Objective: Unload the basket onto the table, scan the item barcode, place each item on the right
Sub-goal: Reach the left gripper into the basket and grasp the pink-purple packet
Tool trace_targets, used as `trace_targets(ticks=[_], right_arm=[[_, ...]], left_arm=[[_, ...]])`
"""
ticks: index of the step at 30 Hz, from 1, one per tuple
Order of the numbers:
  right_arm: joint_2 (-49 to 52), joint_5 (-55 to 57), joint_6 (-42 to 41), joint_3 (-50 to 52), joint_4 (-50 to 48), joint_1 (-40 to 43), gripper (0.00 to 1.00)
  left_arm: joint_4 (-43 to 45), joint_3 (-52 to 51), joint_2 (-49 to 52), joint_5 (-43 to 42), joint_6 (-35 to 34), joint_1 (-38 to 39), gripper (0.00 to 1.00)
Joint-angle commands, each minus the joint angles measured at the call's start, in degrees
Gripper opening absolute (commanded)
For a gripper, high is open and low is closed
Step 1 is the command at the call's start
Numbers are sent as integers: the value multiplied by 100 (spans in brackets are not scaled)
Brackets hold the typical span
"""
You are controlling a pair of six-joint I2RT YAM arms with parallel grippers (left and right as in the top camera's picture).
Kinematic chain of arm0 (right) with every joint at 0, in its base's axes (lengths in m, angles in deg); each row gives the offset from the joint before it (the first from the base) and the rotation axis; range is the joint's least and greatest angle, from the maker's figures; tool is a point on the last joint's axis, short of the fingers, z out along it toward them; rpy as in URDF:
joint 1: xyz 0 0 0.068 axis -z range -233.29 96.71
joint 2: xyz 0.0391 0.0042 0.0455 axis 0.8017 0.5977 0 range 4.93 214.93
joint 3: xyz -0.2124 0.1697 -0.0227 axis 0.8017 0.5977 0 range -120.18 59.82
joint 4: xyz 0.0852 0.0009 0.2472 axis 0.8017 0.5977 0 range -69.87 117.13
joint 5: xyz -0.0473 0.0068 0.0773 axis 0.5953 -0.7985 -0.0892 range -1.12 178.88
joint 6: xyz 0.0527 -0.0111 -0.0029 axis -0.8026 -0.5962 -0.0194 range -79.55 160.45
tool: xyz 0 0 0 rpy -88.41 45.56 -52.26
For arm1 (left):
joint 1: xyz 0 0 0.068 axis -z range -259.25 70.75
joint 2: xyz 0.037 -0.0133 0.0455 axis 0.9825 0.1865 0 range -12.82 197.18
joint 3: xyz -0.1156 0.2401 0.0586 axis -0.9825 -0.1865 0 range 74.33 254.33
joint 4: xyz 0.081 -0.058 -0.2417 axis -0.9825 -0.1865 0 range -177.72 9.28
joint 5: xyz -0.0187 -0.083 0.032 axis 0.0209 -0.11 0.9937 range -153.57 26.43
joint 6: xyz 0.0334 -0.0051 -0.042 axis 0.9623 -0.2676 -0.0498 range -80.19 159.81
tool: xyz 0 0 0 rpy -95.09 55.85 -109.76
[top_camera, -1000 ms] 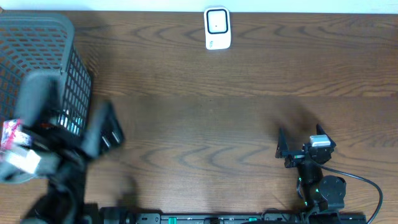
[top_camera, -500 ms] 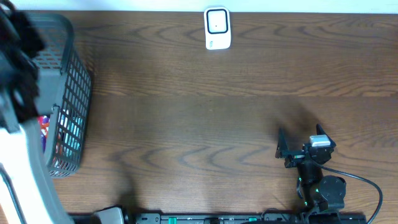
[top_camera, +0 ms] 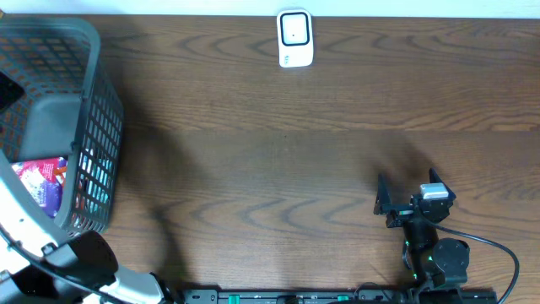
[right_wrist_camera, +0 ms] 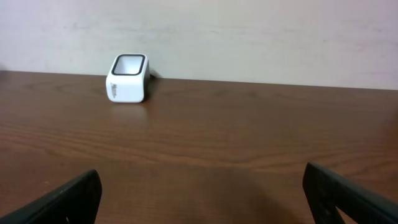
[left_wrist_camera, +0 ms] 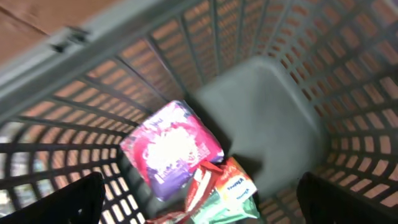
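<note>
A purple-and-pink packet (left_wrist_camera: pixel 171 149) lies on the floor of the grey mesh basket (left_wrist_camera: pixel 93 50), partly under a red, green and white packet (left_wrist_camera: pixel 227 193). My left gripper (left_wrist_camera: pixel 202 202) hangs open above them, touching neither. From overhead I see the purple packet (top_camera: pixel 40 181) inside the basket (top_camera: pixel 51 29) at the table's left end, while the left gripper itself is hard to make out there. The white scanner (top_camera: pixel 294 38) stands at the table's far edge, and shows as the scanner (right_wrist_camera: pixel 128 78) in the right wrist view. My right gripper (top_camera: pixel 407 192) sits open and empty near the front right.
The white left arm (top_camera: pixel 25 228) crosses the basket's near corner. Behind the scanner rises a pale wall (right_wrist_camera: pixel 249 37). Brown wooden tabletop (top_camera: pixel 270 152) stretches between the basket and the right arm. A black cable (top_camera: pixel 498 249) loops by the right arm's base.
The left arm has swung fast across the basket and now holds its wrist over the inside, leaving the purple packet in plain sight. The right arm has stayed still.
</note>
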Motion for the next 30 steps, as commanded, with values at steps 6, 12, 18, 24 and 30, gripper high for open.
trace_targets(ticks=[6, 12, 18, 24, 30], right_arm=[[-24, -37, -39, 9, 24, 13, 99], [-24, -37, -39, 9, 24, 13, 99], [-24, -37, -42, 9, 24, 13, 99], [-24, -35, -39, 9, 24, 13, 99], [-24, -37, -39, 9, 24, 13, 99]], left_arm=[[-413, -68, 852, 745, -868, -33, 98], [-575, -76, 1574, 1080, -1532, -33, 98], [-588, -485, 2098, 1550, -2218, -33, 98], [81, -1244, 2240, 1805, -2339, -33, 98], [885, -1751, 2240, 1755, -1967, -33, 98]])
